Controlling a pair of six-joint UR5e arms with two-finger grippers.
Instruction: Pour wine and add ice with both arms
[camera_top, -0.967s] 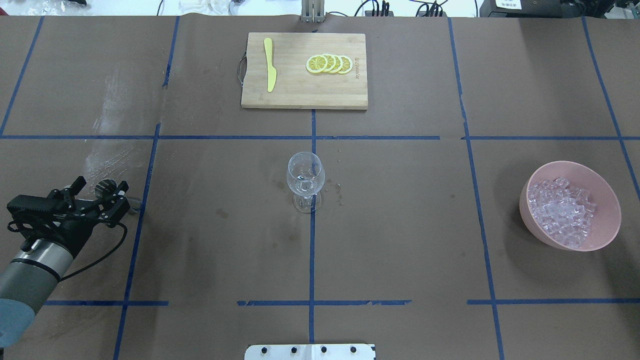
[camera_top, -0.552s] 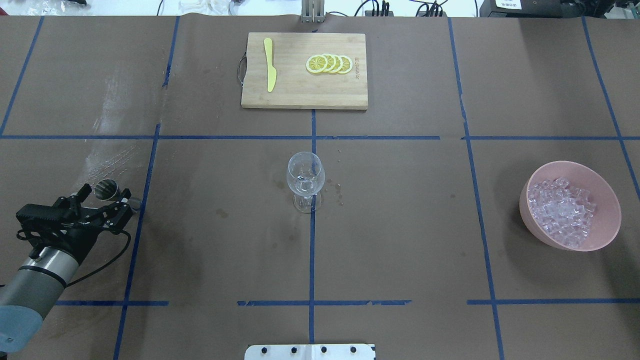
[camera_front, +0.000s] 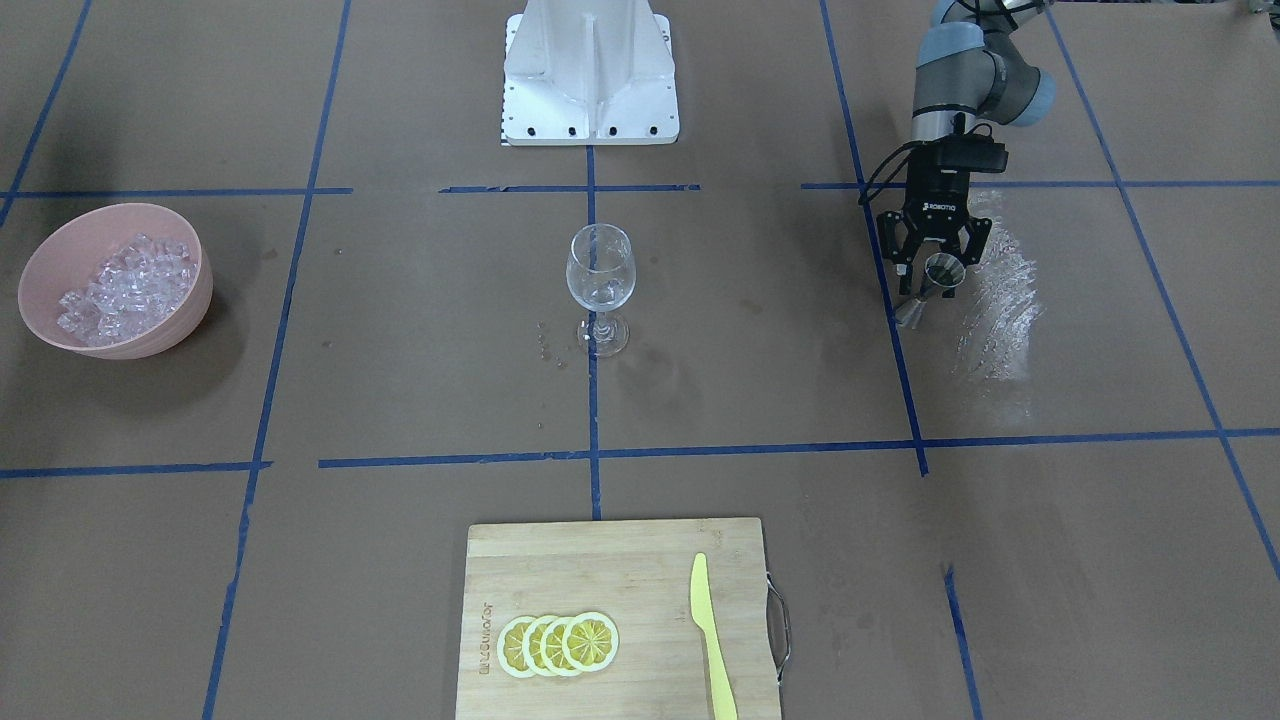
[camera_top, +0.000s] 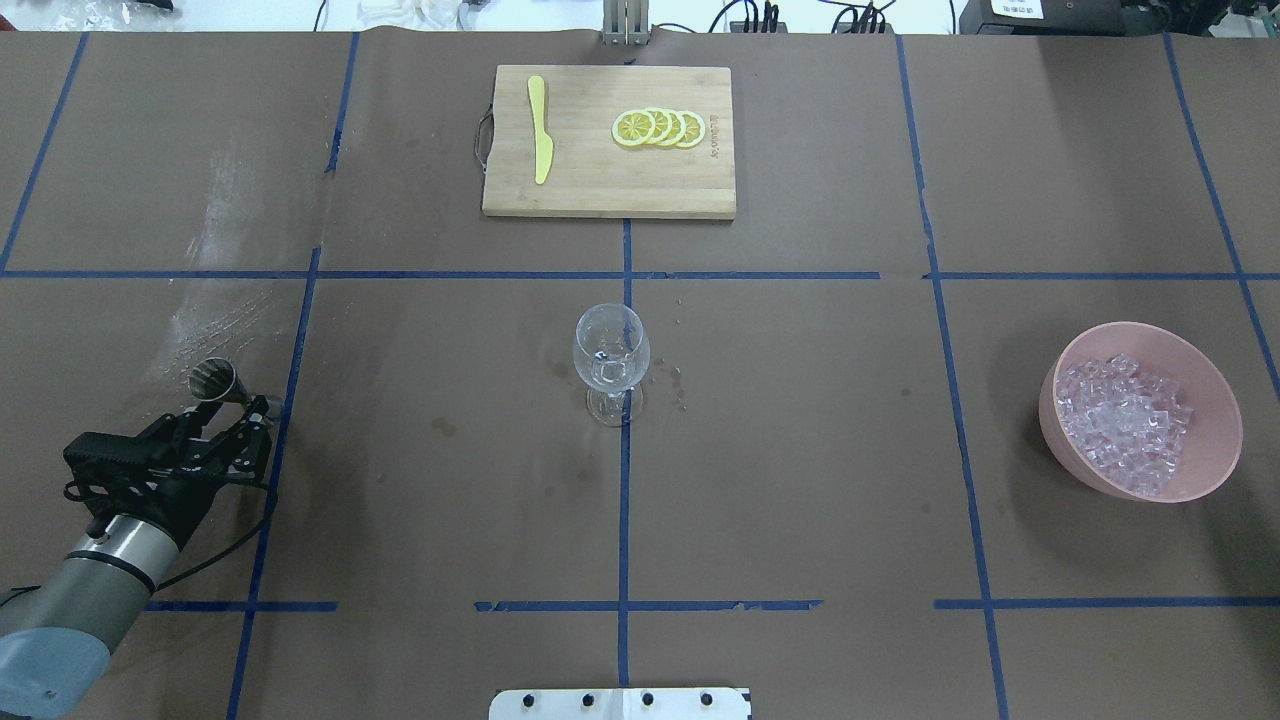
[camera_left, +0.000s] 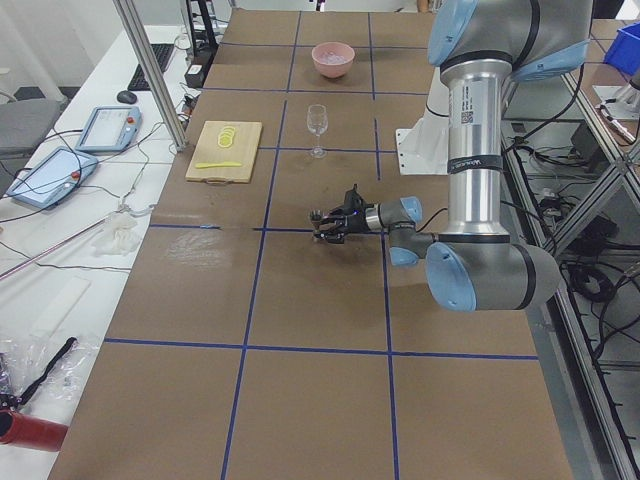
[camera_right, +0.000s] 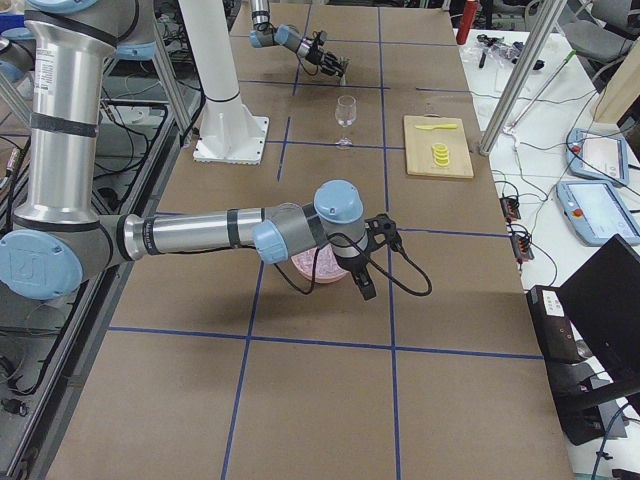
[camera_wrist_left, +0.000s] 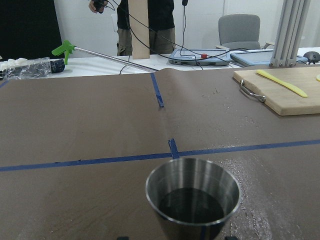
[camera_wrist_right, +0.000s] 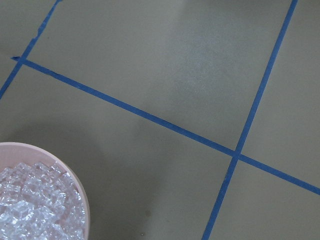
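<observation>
A steel jigger (camera_top: 213, 379) with dark liquid in its cup (camera_wrist_left: 192, 200) stands on the brown paper at the left. My left gripper (camera_top: 225, 425) is partly open and closing. Its fingers sit on either side of the jigger (camera_front: 940, 271) without touching it. The clear wine glass (camera_top: 611, 350) stands upright at the table's middle. A pink bowl (camera_top: 1215, 450) full of ice (camera_top: 1125, 415) stands at the right. My right gripper (camera_right: 362, 285) hovers over that bowl and is open. The right wrist view shows the ice (camera_wrist_right: 30, 205) at lower left.
A wooden cutting board (camera_top: 608, 190) at the far middle holds lemon slices (camera_top: 658, 128) and a yellow knife (camera_top: 540, 130). Pale wet smears (camera_front: 990, 290) mark the paper beside the jigger. The white pedestal base (camera_front: 590, 75) stands at the robot's edge.
My left gripper has moved down and begun to close around the jigger, which stays upright in place. Nothing else has moved.
</observation>
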